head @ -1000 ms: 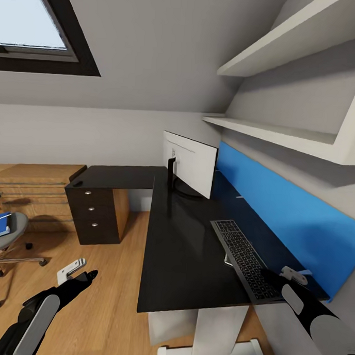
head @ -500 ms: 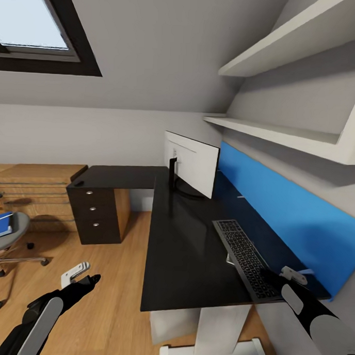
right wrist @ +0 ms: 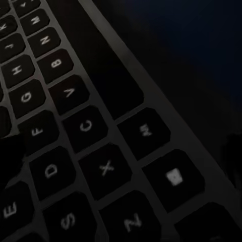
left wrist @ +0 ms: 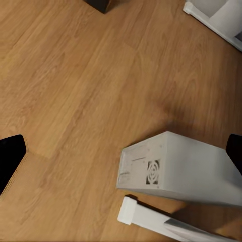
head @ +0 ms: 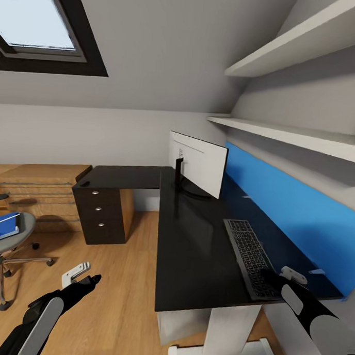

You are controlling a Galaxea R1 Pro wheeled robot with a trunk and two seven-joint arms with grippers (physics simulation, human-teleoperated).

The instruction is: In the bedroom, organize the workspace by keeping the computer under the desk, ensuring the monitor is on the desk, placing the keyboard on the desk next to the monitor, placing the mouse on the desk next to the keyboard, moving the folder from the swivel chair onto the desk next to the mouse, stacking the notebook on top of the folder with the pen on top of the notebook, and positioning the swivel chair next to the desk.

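The black desk [head: 195, 250] carries the monitor [head: 201, 165] at its back, white rear toward me, and the keyboard [head: 249, 255] along the blue wall panel. My right gripper [head: 268, 277] rests open on the keyboard's [right wrist: 96, 126] near end. A small black lump, the mouse [head: 84, 183], sits on the desk's far left corner. The blue folder [head: 2, 225] lies on the swivel chair [head: 12, 237] at the left. My left gripper [head: 93, 280] hangs open over the floor, looking down at the white computer [left wrist: 191, 171] beside the desk's foot. The pen lies on the blue folder.
A light wood dresser [head: 40, 192] stands behind the chair, beside the desk's drawer unit [head: 101, 215]. White shelves [head: 282, 133] jut out above the desk. Wood floor [head: 121, 288] lies between chair and desk. The desk's white foot [left wrist: 151, 219] runs next to the computer.
The whole picture has slid right, so the camera has moved. Both arms keep their pose, the right gripper still on the keyboard's near end.
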